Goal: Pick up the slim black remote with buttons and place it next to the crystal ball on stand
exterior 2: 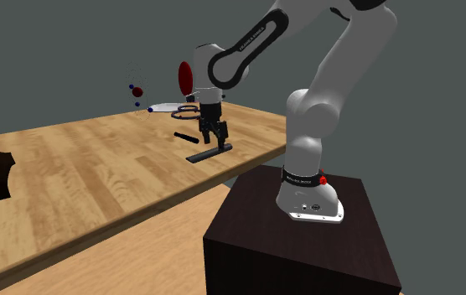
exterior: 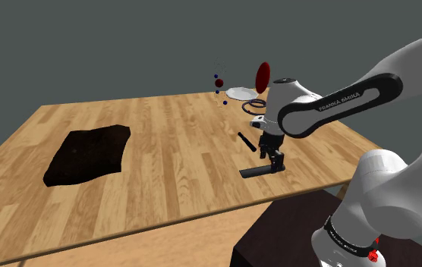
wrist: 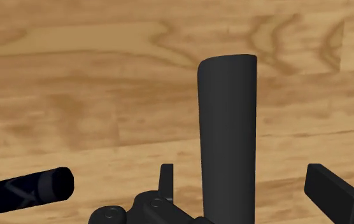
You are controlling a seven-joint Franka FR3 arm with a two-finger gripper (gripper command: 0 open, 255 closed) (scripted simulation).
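Note:
A slim black remote (exterior: pixel 256 171) lies flat on the wooden table (exterior: pixel 164 167), close to its front edge by the stand. My black gripper (exterior: pixel 278 162) hangs straight down over the remote's end, open. In the wrist view the remote (wrist: pixel 226 127) runs between the two fingers (wrist: pixel 166 179) with a gap on each side, so it is not held. The second exterior view shows the gripper (exterior 2: pixel 217 144) low over the remote (exterior 2: pixel 209 153). The crystal ball on stand (exterior: pixel 218 82), with a dark red sphere and small blue beads, stands at the table's far edge.
A short black rod (exterior: pixel 246 139) lies just beyond the remote. A red disc (exterior: pixel 262 74), a white plate (exterior: pixel 241 92) and a dark ring (exterior: pixel 256 105) crowd the far corner near the ball. A dark cloth (exterior: pixel 88 155) covers the shoulder view's left of the table.

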